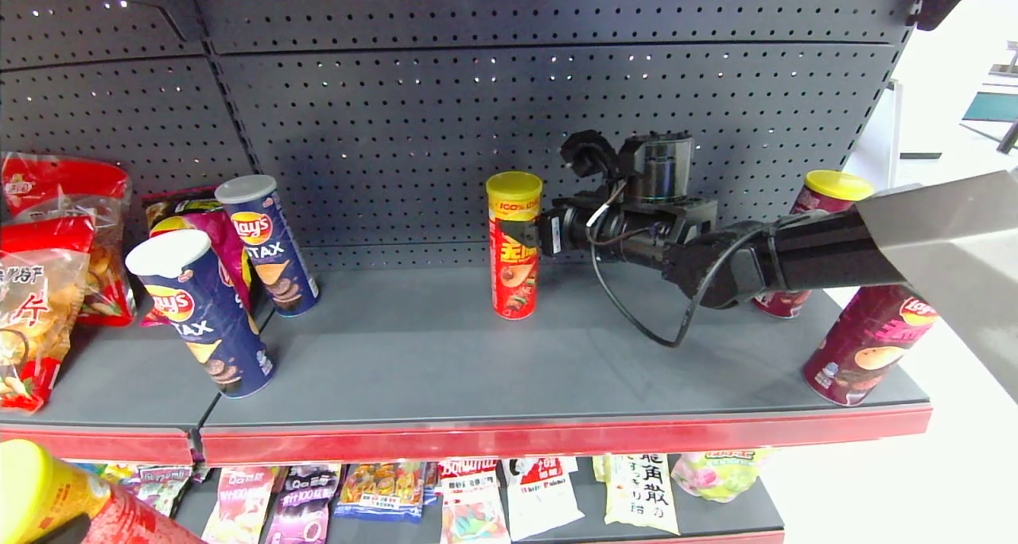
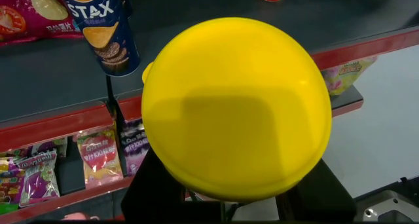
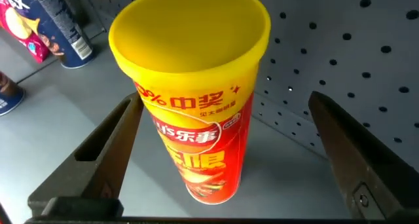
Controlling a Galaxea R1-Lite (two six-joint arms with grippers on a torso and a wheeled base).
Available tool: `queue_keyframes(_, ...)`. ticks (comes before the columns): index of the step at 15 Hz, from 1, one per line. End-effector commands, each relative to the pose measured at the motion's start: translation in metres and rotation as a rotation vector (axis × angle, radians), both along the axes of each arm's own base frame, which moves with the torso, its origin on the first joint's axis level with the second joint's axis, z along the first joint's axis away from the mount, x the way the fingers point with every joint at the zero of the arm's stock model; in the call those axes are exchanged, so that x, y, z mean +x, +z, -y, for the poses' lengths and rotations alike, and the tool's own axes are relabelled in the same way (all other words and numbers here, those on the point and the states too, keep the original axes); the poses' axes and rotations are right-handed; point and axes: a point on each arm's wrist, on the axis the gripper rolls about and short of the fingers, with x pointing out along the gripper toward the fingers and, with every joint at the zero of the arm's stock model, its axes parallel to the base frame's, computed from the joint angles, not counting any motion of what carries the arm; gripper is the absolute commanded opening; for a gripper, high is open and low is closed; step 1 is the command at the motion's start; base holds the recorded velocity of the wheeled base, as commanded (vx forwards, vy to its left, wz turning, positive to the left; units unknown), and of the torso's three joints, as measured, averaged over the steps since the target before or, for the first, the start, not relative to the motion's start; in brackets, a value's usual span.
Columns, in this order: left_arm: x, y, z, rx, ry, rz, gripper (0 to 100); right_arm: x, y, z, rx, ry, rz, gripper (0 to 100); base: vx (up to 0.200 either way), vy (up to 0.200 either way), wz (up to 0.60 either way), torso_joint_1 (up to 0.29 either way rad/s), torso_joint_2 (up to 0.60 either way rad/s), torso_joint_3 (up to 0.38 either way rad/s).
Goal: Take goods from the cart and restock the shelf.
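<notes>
Arm (image 1: 795,254) on the right extends level over the shelf (image 1: 445,361), end effector (image 3: 222,162) spread around the red can (image 1: 513,266), seemingly clear.

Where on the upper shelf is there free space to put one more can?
Widest bare patch: shelf between front blue can and red can. A second, along the front edge, between red can and front maroon can, though the arm hangs over it. Left end is crowded with bags.
</notes>
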Motion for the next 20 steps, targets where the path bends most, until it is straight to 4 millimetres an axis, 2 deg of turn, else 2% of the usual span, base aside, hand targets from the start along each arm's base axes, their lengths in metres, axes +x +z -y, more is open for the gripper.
queue_keyframes(1,0.0,-0.002,0.0,0.0,0.0,-0.005,0,0.002,-0.001,-0.002,0.001,0.004,0.002,100,0.0,0.0,0.0,0.0,0.0,0.0)
queue_keyframes(7,0.0,-0.004,0.0,0.001,0.004,-0.011,0,-0.001,0.004,-0.016,0.015,0.033,0.025,100,0.0,0.0,0.0,0.0,0.0,0.0)
queue_keyframes(12,-0.001,-0.004,0.0,0.001,0.004,-0.007,0,0.002,-0.004,-0.022,0.009,0.04,0.015,100,0.0,0.0,0.0,0.0,0.0,0.0)
queue_keyframes(13,-0.001,-0.003,0.0,0.001,0.004,-0.008,0,0.003,-0.004,-0.023,0.006,0.04,0.02,0,0.0,0.0,0.0,0.0,0.0,0.0)
queue_keyframes(18,0.0,-0.004,0.0,0.002,0.006,-0.011,0,0.001,-0.004,-0.026,0.008,0.048,0.025,0,0.0,0.0,0.0,0.0,0.0,0.0)
queue_keyframes(20,0.0,-0.003,0.0,0.004,0.015,-0.01,0,-0.01,0.008,-0.028,0.017,0.039,0.036,0,0.0,0.0,0.0,0.0,0.0,0.0)
